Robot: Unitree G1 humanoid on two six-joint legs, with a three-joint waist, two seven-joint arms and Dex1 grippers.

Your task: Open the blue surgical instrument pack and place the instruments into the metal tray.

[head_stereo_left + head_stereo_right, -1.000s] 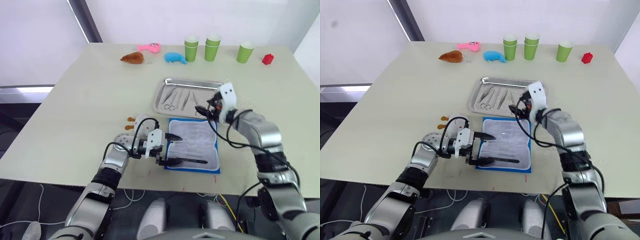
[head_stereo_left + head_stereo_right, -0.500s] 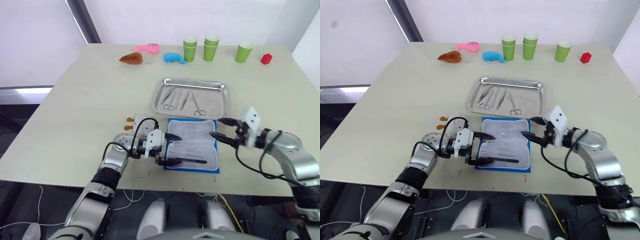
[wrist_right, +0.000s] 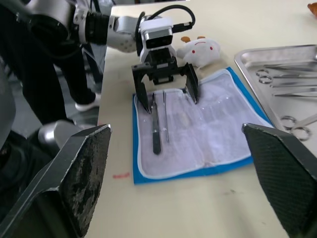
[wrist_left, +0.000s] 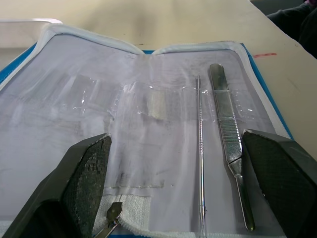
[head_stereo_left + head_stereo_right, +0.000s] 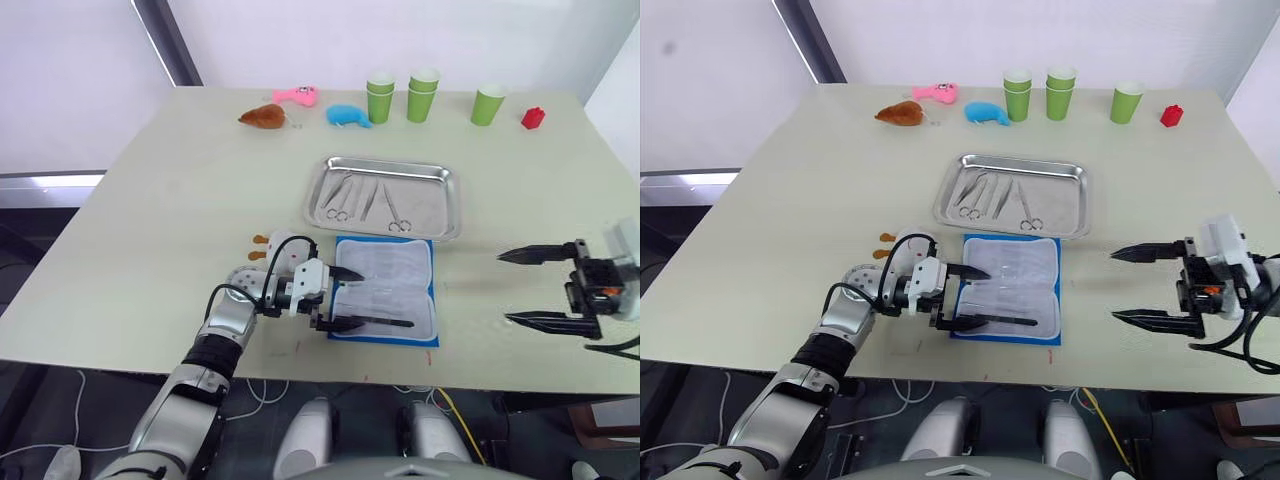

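Note:
The blue surgical instrument pack (image 5: 384, 288) lies open near the table's front edge, pale lining up. Two slim steel instruments (image 4: 228, 129) remain on the lining at its near end. Behind it stands the metal tray (image 5: 432, 207), holding several instruments (image 5: 345, 200). My left gripper (image 5: 350, 300) is open at the pack's left edge, its fingers either side of the two tools and touching neither. My right gripper (image 5: 505, 287) is wide open and empty over bare table to the right of the pack. The right wrist view shows the pack (image 3: 208, 129), the tray (image 3: 247, 54) and the left gripper (image 3: 171, 104).
Three stacks of green cups (image 5: 424, 95), a red block (image 5: 533, 117), a blue whale toy (image 5: 348, 115), a pink toy (image 5: 298, 96) and a brown toy (image 5: 265, 116) line the far edge. A white plush toy (image 5: 270, 250) sits beside my left wrist.
My right gripper has drawn back from the tray's right end to the table right of the pack, and its fingers have spread wide. The left arm has stayed put.

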